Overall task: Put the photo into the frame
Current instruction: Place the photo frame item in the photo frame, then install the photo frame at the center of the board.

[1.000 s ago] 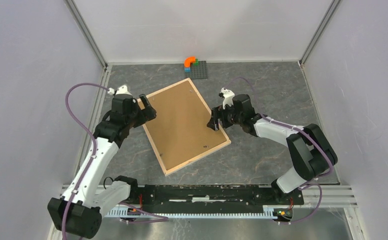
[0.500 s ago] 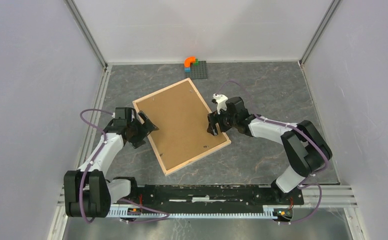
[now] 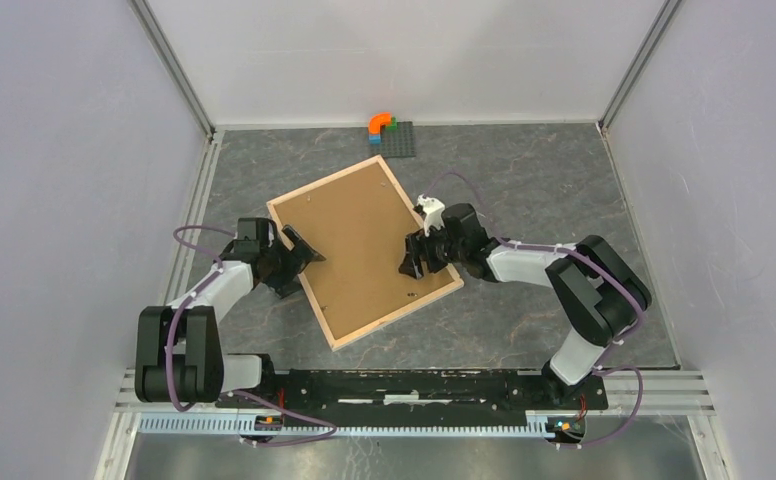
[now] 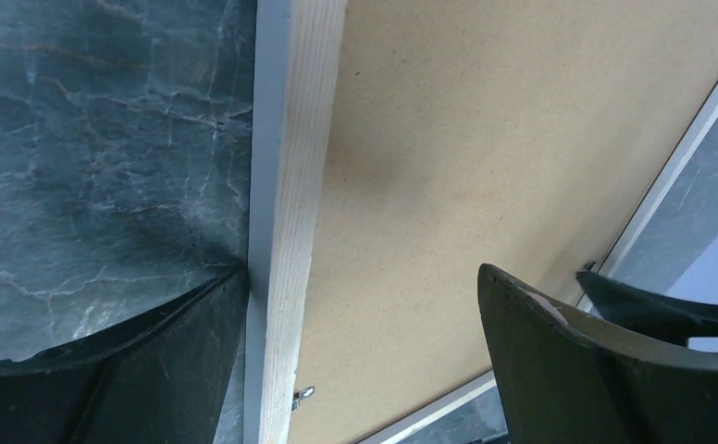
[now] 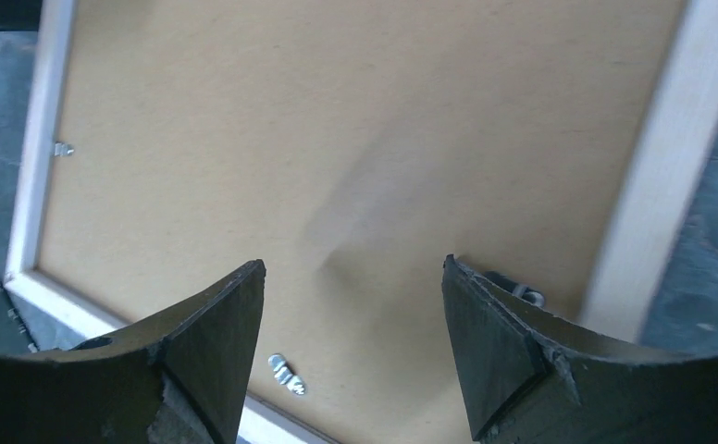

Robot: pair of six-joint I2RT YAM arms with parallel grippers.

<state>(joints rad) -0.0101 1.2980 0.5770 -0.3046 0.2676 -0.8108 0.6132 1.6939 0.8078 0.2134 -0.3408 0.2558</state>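
Observation:
The frame (image 3: 395, 316) lies face down mid-table, its pale wood rails around a plain brown backing board (image 3: 359, 235). No photo shows in any view. My left gripper (image 3: 299, 258) is open and straddles the frame's left rail (image 4: 290, 185): one finger (image 4: 152, 370) is on the table side, the other is over the board (image 4: 485, 139). My right gripper (image 3: 414, 258) hangs open over the board (image 5: 337, 111), just inside the right rail (image 5: 670, 166), with nothing between its fingers (image 5: 207, 351). A small metal clip (image 5: 287, 374) lies on the board below it.
A grey baseplate with orange, green and blue bricks (image 3: 389, 135) stands at the back wall. Grey enclosure walls close in on both sides. More metal clips sit along the frame's inner edge (image 5: 63, 148).
My left arm has dropped and drawn back, lowering its gripper over the left rail. My right gripper has moved inward over the board, its jaws a little narrower.

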